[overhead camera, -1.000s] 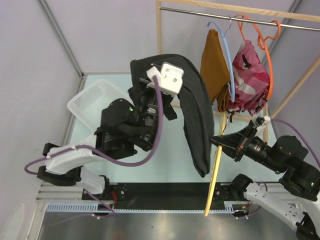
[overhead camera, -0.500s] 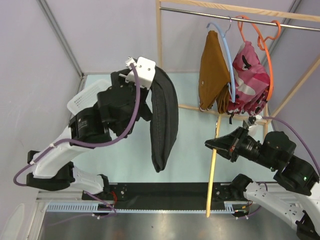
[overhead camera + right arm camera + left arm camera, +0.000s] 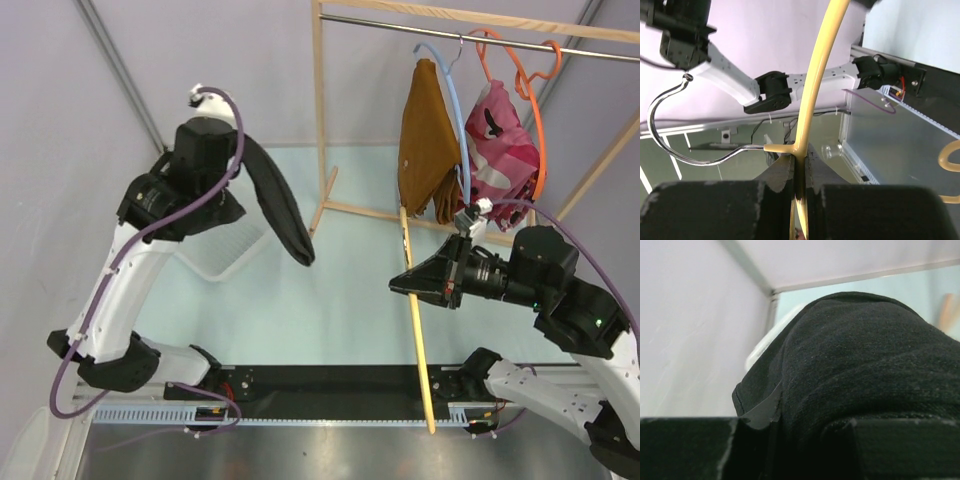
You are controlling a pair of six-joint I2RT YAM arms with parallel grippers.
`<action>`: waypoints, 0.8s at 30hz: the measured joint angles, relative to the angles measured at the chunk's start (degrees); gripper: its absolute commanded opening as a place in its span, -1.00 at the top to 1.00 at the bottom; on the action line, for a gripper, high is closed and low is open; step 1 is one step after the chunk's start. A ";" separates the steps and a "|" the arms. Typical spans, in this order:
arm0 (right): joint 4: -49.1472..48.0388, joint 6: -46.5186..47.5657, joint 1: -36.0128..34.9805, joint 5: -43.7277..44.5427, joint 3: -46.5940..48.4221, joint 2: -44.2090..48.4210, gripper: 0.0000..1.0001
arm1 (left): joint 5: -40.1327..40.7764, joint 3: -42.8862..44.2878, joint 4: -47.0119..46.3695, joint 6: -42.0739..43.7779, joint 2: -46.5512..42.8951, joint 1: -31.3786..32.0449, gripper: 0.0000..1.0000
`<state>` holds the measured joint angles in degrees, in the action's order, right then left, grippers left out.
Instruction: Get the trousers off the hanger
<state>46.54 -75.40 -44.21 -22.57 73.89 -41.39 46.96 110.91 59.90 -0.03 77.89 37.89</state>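
The black trousers [image 3: 281,207] hang folded from my left gripper [image 3: 240,150], which is raised high at the left and shut on them; they are clear of the hanger. In the left wrist view the dark fabric [image 3: 860,365] fills the space between my fingers. My right gripper [image 3: 404,284] is shut on the pale yellow hanger [image 3: 415,320], held bare and nearly upright above the table's front right. In the right wrist view my fingers [image 3: 777,175] pinch the hanger [image 3: 817,75] just beside its metal hook [image 3: 675,120].
A wooden rack [image 3: 322,120] with a metal rail stands at the back right. On it hang a mustard-brown garment [image 3: 427,140] on a light blue hanger [image 3: 455,100] and a pink camouflage garment [image 3: 497,150] on an orange hanger [image 3: 535,90]. A white basket [image 3: 228,255] sits under the left arm.
My left gripper has carried the trousers down and to the left, away from the hanger. My right gripper has shifted left with the bare hanger, tilting it.
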 measured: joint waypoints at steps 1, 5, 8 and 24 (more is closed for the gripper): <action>-0.55 0.35 0.00 -1.01 0.39 -0.68 1.00 | -0.04 -0.59 0.20 0.04 -0.46 -2.43 0.99; -3.21 0.35 0.00 -4.48 0.42 -2.32 1.00 | 0.42 -3.30 1.14 0.09 -3.04 -9.68 0.99; -5.46 0.20 0.00 -6.75 0.39 -3.50 1.00 | 1.38 -6.08 1.55 0.48 -5.62 -14.25 0.99; -6.73 7.39 15.19 -19.93 7.52 -19.67 1.00 | 8.07 -16.98 -12.96 7.56 16.65 -22.82 0.99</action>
<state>39.81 -68.01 -29.02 -42.50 81.41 -61.06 55.02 93.93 46.94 7.53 94.54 15.07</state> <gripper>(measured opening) 0.069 0.244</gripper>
